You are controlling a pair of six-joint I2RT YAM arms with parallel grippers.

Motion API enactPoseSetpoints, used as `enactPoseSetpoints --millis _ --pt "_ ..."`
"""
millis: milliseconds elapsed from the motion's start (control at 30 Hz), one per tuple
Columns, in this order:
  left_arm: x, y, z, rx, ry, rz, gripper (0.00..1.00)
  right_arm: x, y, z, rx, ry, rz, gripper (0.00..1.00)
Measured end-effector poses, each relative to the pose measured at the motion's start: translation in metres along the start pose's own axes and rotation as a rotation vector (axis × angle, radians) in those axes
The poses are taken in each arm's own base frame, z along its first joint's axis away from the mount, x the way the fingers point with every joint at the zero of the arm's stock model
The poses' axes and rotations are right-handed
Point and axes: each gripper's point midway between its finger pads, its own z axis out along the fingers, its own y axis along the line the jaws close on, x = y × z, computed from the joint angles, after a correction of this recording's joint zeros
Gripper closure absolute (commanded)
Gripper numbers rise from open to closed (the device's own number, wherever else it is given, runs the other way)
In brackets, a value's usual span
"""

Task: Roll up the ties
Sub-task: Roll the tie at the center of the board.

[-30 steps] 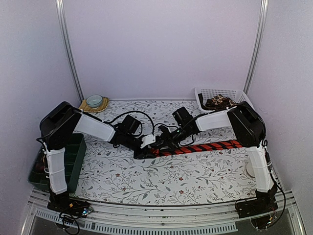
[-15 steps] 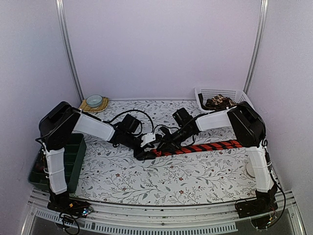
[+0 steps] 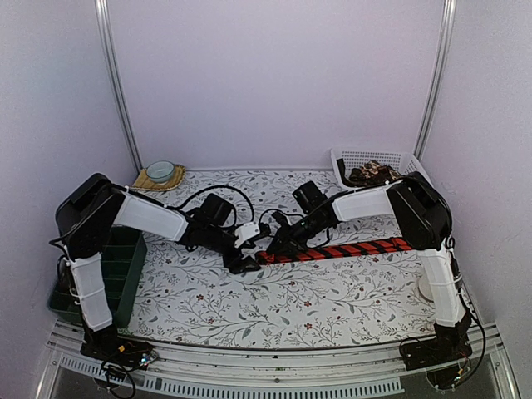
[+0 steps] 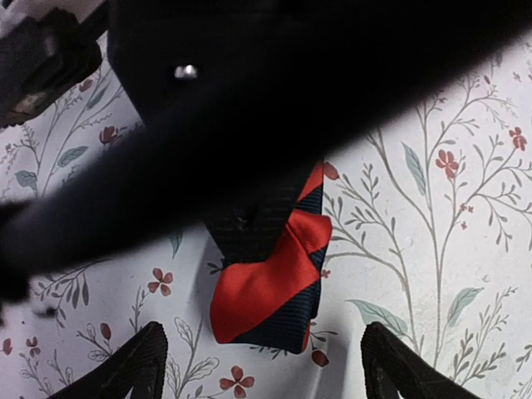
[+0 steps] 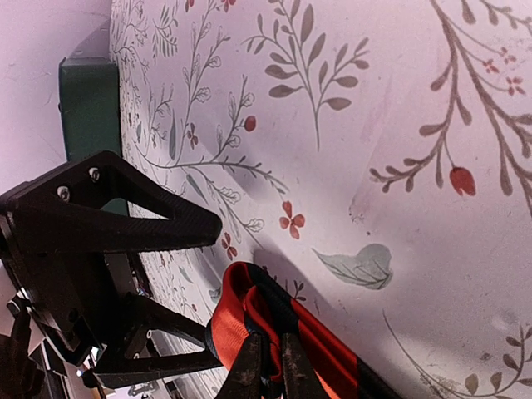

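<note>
Left wrist cam was mostly blocked: a blurred black mass [image 4: 291, 100] covered its top half, so I couldn't see where it met the red tie [image 3: 341, 250]; only the tie's folded tip showed below it. In the top view both grippers crowded over that tip and I couldn't separate the fingers there. The tie lay flat on the floral table cover [image 3: 249, 307], long axis left-right across the middle, its right end angled slightly away from the arm bases, its left end at the grippers and doubled back on itself. The left gripper [image 4: 262, 370] had its fingers wide apart, the tie tip ahead of them and touching neither. The right gripper [image 5: 268, 366] had its fingers pressed together, clamped on the fold, red layers bulging round them. Fabric was satiny red with dark ribbed diagonal stripes; the fingers were matte black and wedge-shaped. Back right, a white lattice basket [image 3: 366, 155] held bunched brown-patterned ties [image 3: 371, 174], count unclear. Back left was a pale bowl [image 3: 160, 170] on a woven mat [image 3: 145, 181]. A green bin [image 3: 125, 283] sat at the left edge, partly hidden by the left arm.
</note>
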Motion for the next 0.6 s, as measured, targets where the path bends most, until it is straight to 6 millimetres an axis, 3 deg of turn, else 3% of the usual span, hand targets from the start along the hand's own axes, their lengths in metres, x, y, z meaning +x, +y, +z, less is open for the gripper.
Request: enactPoseSetpoints --millis 267,600 --pt "0.000 0.011 0.018 -0.019 0.013 -0.023 0.21 -0.001 0.000 0.000 0.000 -0.005 -0.005 0.90" --pt "-0.004 0.018 0.024 -0.026 0.011 -0.032 0.42 -0.001 0.000 0.000 -0.001 -0.006 -0.008 0.83"
